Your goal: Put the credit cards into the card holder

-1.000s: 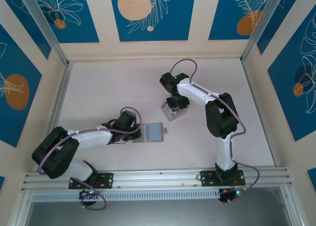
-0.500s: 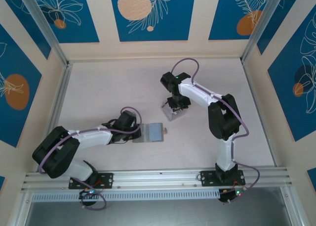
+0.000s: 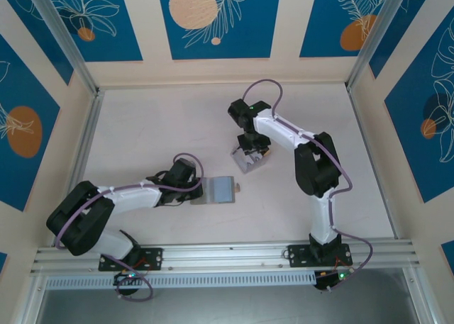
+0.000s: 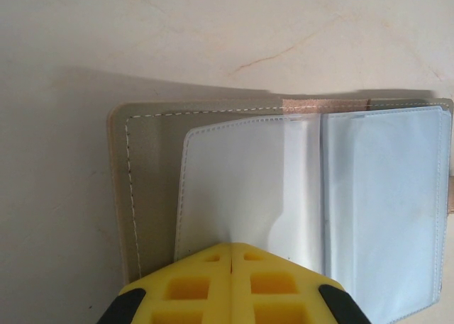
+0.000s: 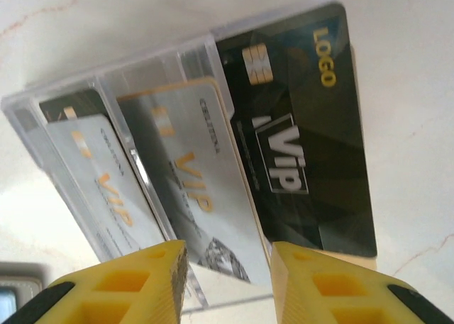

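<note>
Blue panels with orange discs and white leaf outlines line the cream walls (image 3: 213,69) around a pale, faintly veined table (image 3: 142,125); an aluminium rail (image 3: 227,253) runs along its near edge, where both arm bases are bolted.

The yellow pads (image 4: 191,292) of the left gripper (image 4: 230,288) are pressed flat together with no gap at the seam; they nip the near edge of a clear inner pocket of the card holder (image 4: 152,147), and the plastic puckers toward the pinch. The holder lies open and flat, its grey-tan cover with white stitching underneath and clear pockets fanned on top; a small strap tab (image 3: 237,188) pokes from its right side. In the top view it sits about midway between the table's left and right edges, somewhat nearer the near edge; the left arm stretches low toward it from the near left corner.

The right gripper (image 5: 228,281) has its yellow fingers (image 5: 128,285) standing moderately wide apart, clamping nothing; the lower end of a silver card shows in the gap, and whether the tips touch it I cannot tell. Just beyond lie the credit cards (image 5: 191,175), with a clear ridged case (image 5: 28,118); a black card (image 5: 305,140) marked VIP and LOGO overlaps the case's right side, with two silver-grey VIP cards beside it. The case rests near the table's middle, apart from the holder and toward the far edge from it; the right arm arches over from the near right corner.
</note>
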Controlling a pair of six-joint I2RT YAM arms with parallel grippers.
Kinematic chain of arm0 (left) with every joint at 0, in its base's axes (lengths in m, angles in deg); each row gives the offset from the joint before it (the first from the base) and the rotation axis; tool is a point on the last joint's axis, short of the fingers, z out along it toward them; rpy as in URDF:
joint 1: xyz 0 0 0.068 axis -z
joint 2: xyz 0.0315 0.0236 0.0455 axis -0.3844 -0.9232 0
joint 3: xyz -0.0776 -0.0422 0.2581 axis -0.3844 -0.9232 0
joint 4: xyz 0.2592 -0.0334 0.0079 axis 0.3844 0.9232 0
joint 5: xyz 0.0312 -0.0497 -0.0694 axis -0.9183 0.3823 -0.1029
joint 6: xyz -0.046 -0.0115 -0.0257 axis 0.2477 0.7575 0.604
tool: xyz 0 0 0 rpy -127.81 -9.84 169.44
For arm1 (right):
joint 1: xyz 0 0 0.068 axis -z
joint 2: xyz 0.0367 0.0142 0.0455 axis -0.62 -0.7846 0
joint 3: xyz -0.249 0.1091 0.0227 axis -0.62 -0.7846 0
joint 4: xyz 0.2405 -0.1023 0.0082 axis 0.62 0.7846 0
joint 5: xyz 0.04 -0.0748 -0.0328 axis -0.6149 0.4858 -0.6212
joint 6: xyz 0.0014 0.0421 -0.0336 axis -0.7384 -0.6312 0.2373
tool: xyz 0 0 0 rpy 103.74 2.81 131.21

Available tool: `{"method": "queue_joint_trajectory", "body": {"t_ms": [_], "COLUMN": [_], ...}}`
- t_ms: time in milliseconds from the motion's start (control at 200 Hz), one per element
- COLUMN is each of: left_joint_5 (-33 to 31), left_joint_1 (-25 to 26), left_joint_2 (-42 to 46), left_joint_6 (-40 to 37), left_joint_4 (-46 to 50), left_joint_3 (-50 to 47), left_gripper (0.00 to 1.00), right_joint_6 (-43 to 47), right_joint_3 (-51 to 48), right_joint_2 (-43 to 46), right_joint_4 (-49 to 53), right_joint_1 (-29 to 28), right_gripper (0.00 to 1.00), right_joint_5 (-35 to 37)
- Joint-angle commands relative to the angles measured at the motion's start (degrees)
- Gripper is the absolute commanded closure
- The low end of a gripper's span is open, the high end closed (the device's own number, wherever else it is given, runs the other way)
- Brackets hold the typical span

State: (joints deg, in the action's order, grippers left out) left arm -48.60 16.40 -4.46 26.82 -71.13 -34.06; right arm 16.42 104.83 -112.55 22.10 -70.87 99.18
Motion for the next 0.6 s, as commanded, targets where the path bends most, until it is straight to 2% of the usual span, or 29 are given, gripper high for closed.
{"method": "queue_joint_trajectory", "body": {"t_ms": [0,230,595], "left_joint_5": [-1.0,-1.1,-1.2], "left_joint_1": [-0.3,-0.3,-0.3], "left_joint_2": [-2.0,-1.9,-1.6], "left_joint_6": [0.6,0.7,0.9], "left_joint_4": [3.8,4.0,4.0], "left_joint_3": [-2.3,-2.3,-2.5], "left_gripper": [1.00,1.00,1.00], "right_joint_6": [1.2,1.3,2.5], "right_joint_3": [1.5,0.7,0.1], "right_joint_2": [-2.2,-3.1,-2.5], "right_joint_4": [0.3,-0.8,-2.1], "right_joint_1": [0.3,0.2,0.9], "right_gripper": [0.60,0.61,0.73], "right_joint_5": [1.8,4.1,5.1]}}
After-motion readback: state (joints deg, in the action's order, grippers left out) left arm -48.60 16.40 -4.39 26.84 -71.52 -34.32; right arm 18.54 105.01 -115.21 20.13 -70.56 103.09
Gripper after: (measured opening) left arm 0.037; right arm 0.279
